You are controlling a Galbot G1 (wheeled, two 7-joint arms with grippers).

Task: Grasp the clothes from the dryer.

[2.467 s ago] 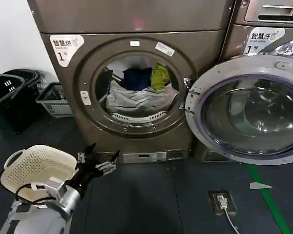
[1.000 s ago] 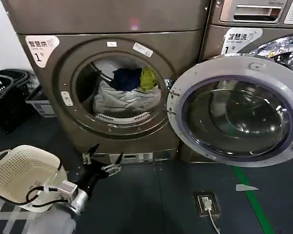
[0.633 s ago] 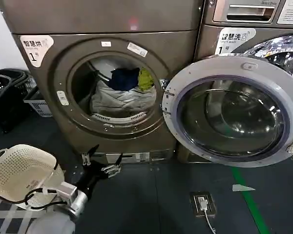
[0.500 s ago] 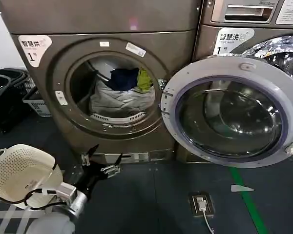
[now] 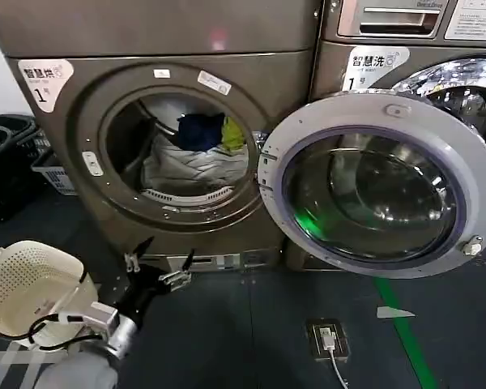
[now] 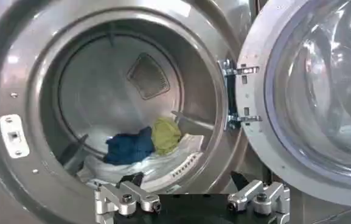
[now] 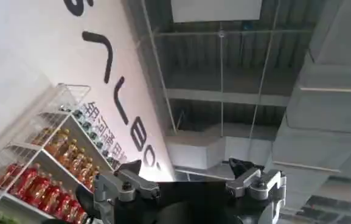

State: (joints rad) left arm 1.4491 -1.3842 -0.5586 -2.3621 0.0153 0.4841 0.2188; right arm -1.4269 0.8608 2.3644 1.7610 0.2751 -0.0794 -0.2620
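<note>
While our left gripper (image 5: 159, 261) hangs wide open low before the bronze-brown front-loading dryer (image 5: 57, 154), the pale grey-white, navy and yellow-green clothes (image 5: 193, 158) lie deep inside. We risk clipping the porthole rim, or snagging just one garment. Our right gripper (image 7: 190, 180), also spread, points ceilingward.

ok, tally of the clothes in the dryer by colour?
Pale grey-white clothes: 1 heap, separate pieces cannot be told apart
Navy blue piece: 1
Yellow-green piece: 1
Total: 3 colour groups, all inside the dryer, none held; the left pincer is open, low in front of it.
</note>
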